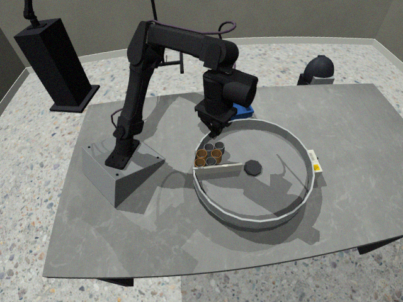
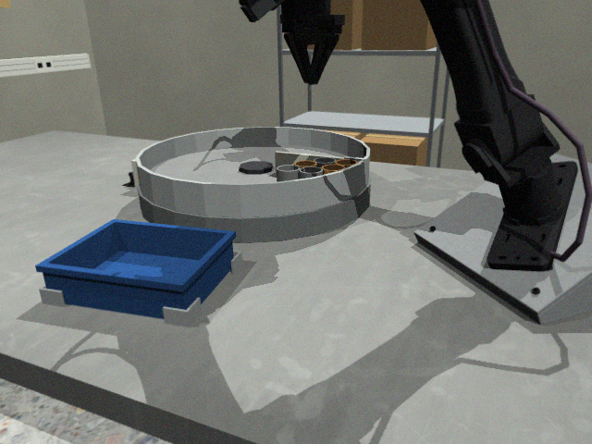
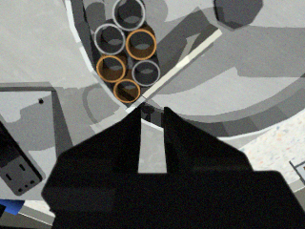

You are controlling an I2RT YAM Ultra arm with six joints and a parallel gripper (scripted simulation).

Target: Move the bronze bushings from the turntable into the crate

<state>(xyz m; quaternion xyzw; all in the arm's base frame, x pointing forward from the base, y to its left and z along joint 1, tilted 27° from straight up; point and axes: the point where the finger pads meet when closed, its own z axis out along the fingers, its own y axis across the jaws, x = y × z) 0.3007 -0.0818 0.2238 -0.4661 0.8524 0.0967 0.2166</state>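
Note:
Three bronze bushings stand upright on the turntable, in a tight cluster between its rim and the divider: one in the corner, one along the rim, one on the inner side. Three steel bushings, one by the divider, two at the cluster's far end from it, touch or nearly touch them. The blue crate shows no bushings inside. My gripper is slightly open and empty, high above the turntable, its fingertips pointing down.
The turntable has a raised wall, a pale upright divider and a dark central hub. The crate sits between grey corner brackets beside the turntable. A label plate is at the turntable's outer side, away from the arm's wedge base.

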